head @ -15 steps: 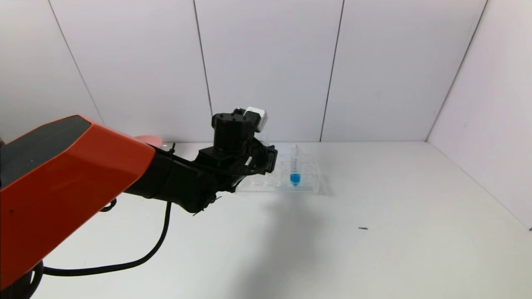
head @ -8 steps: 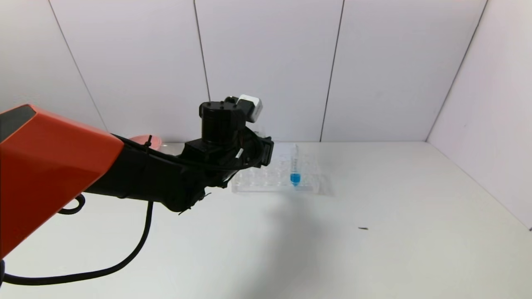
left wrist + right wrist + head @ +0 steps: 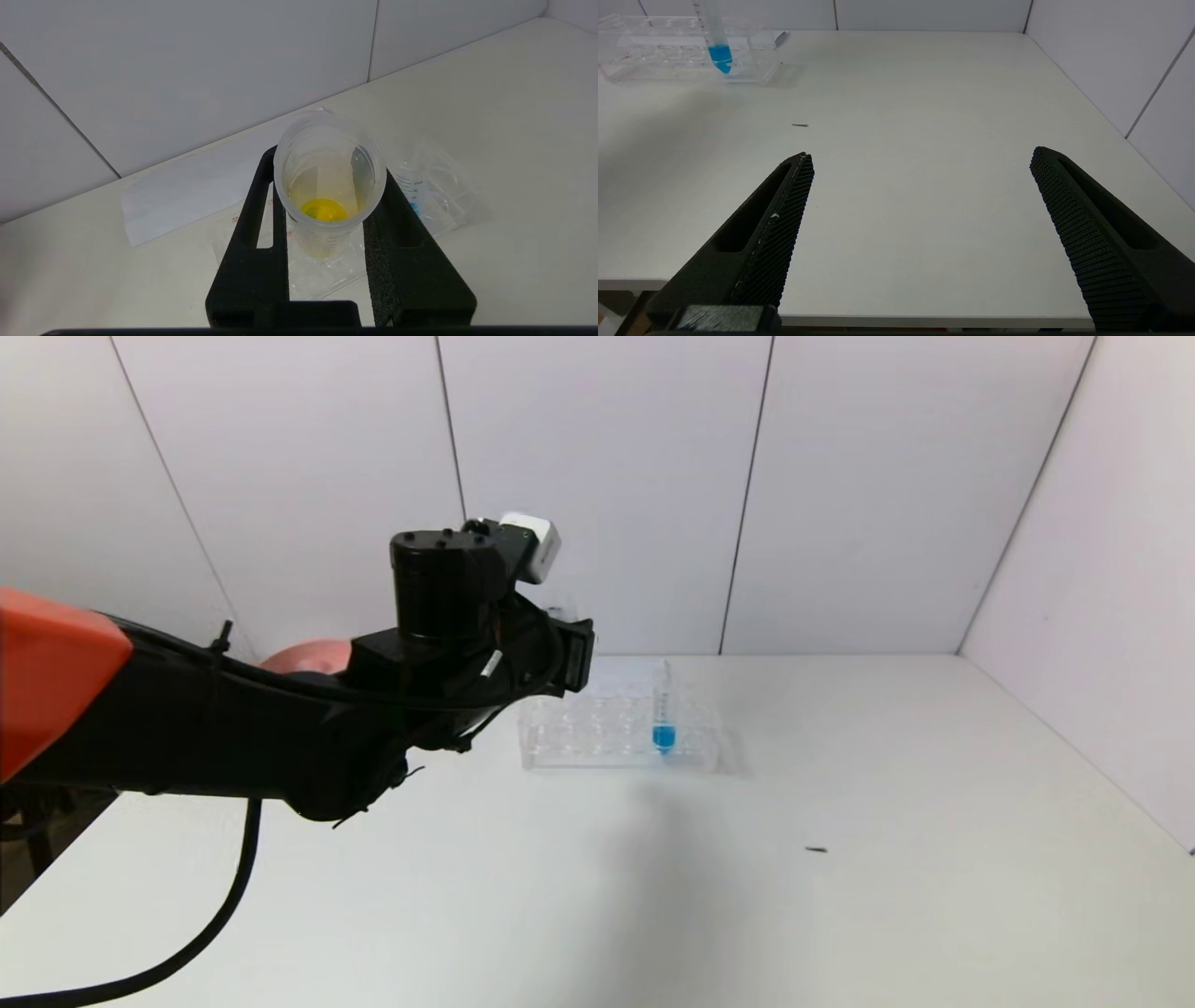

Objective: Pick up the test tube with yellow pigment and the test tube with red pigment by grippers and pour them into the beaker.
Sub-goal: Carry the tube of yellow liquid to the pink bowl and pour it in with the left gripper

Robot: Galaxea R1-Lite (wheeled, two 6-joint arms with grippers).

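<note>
here the left gripper (image 3: 327,205) is clamped on the yellow tube, its two black fingers (image 3: 254,242) pressing the clear wall from either side. the tube stands upright in the grip, lifted off the table (image 3: 514,116), with a small pool of yellow liquid (image 3: 323,209) at its bottom. past it in the left wrist view lie a white sheet (image 3: 187,191) against the wall and the clear rack on the table under the tube.

in the head view the left arm (image 3: 233,737) reaches in from the left, raised above the table, its wrist (image 3: 467,607) next to the rack (image 3: 616,733); the tube itself is hidden behind the wrist there. a pink bowl (image 3: 303,658) peeks out behind the arm near the back wall. one tube with blue liquid (image 3: 663,709) stands upright in the rack, toward its right end. a small dark speck (image 3: 816,849) lies on the table, well apart from the rack.

the right gripper (image 3: 920,163) hangs low at the near edge of the table, its fingers (image 3: 780,219) spread wide apart and holding nothing. the red tube does not show in any view.
</note>
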